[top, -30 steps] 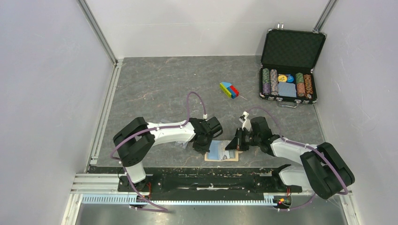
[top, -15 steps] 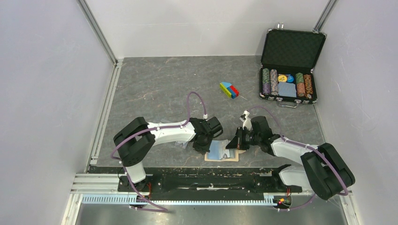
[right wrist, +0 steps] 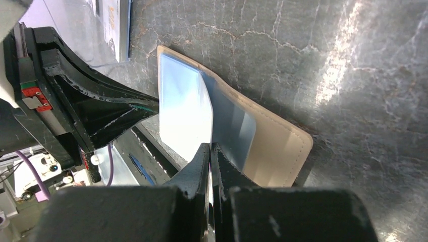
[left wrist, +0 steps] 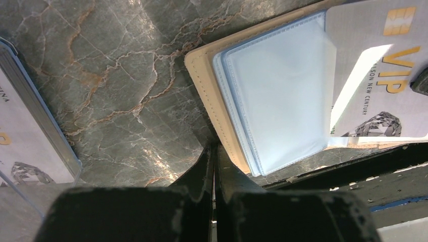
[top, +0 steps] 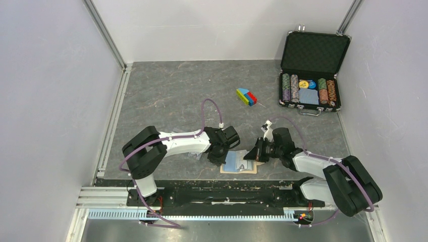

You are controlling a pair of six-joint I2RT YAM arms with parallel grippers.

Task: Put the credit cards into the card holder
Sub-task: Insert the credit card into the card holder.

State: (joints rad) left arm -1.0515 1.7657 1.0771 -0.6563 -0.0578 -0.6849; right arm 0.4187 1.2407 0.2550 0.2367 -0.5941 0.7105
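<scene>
Holder (top: 234, 164) laid open between grippers; left gripper (left wrist: 212, 157) closed, empty, tip at the rim; card (right wrist: 184, 110) pinched tight in right gripper (right wrist: 209, 148); card's edge best kept low, slid under pocket lip.

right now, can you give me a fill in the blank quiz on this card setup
The card holder lies ___ on the table. The right gripper has its jaws ___ on a credit card. That card's gold lettering reads ___. The other credit card lies on the ___ arm's side of the holder.
Missing: open; shut; VIP; left.
</scene>
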